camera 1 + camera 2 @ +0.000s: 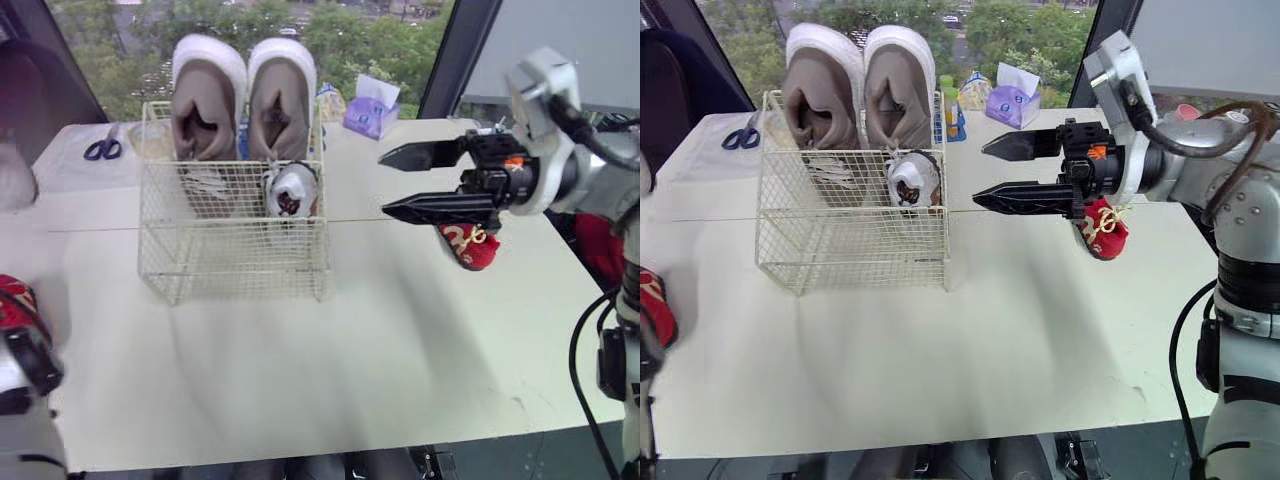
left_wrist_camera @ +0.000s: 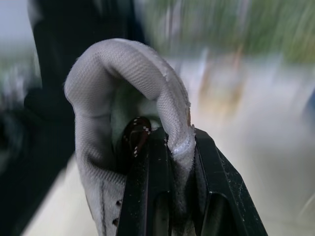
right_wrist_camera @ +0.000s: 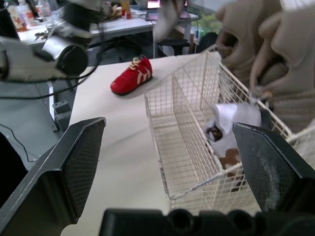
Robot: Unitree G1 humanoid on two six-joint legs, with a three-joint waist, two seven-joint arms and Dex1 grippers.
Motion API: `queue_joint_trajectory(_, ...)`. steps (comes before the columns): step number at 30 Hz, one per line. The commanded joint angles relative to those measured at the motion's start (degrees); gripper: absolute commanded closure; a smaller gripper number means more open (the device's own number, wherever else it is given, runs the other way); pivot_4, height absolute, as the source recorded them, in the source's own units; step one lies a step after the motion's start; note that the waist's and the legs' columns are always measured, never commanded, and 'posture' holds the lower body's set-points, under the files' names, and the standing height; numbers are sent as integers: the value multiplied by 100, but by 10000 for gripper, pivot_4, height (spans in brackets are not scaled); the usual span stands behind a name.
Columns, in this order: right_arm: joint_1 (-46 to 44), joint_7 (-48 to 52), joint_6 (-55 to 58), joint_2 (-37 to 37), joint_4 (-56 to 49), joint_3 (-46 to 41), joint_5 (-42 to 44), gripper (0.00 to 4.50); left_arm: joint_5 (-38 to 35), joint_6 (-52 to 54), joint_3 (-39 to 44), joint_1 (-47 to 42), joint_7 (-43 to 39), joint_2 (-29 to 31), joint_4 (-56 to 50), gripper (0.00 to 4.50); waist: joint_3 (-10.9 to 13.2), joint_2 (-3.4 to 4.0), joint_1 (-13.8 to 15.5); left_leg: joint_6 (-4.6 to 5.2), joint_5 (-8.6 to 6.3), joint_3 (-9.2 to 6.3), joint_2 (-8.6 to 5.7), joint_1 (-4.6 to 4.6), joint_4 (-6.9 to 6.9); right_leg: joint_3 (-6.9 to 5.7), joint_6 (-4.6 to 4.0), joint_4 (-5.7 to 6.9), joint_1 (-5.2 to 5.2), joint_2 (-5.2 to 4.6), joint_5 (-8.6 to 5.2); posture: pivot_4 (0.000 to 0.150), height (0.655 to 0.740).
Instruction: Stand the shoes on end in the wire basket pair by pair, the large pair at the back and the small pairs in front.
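Figure: one white table is bearing one cream wire basket. Two large taupe shoes are standing on end, side by side, at the basket's back. One small white shoe is standing in front of them, at the right. Outside the basket, a small red shoe is lying to its right and a second red shoe to its left. The right gripper is hovering beside the basket with its fingers spread apart. The left gripper is clamping a second white shoe by its collar.
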Motion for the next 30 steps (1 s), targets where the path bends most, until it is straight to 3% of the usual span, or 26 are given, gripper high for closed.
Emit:
queue_joint_trajectory(1, -184, 213, -102, 27, 143, 26, -106, 0, -358, -520, 407, -166, 567, -958, -1811, 44767, -2, 4, 7, -5, 3, -2, 1, 1, 2, -2, 0, 2, 0, 3, 1, 1500, 7400)
queue_joint_trajectory(4, -225, 512, -39, -6, 291, 233, -199, 0, -354, -1186, -203, 721, 940, -2131, -3247, 44767, -9, 13, 6, -11, 7, -4, 1, 12, 4, -5, 2, 5, 13, 7, 5, 1500, 7400)
queue_joint_trajectory(9, -289, 606, 36, -18, 498, 344, -374, 0, -21, -2719, -1343, 2229, 1041, -2904, -3559, 44767, -9, 14, -5, -17, 13, 1, 8, 16, 7, -1, -9, 12, 12, 20, 14, 1500, 7400)
queue_joint_trajectory(18, -200, 371, 438, -212, 302, 130, -387, 0, 812, -5420, -2880, 3317, 1166, -3398, -2356, 44767, -12, 18, 41, 5, 1, 4, 10, 8, 43, -3, -16, 9, 22, 18, 16, 1500, 7400)
queue_joint_trajectory(22, -149, 155, 733, -320, 135, -81, -250, 0, 1159, -6490, -3143, 3650, 1351, -3588, -1630, 44767, -12, 19, 111, 18, -7, 11, 9, 5, 54, 0, -19, 0, 26, 15, 15, 1500, 7400)
queue_joint_trajectory(30, 42, 161, 1301, -600, -354, -197, 144, 0, 1810, -8191, -3535, 3414, 1552, -3561, -15, 44767, -14, 22, 188, 21, -8, 12, 9, 4, 57, -1, -27, -4, 28, 12, 10, 1500, 7400)
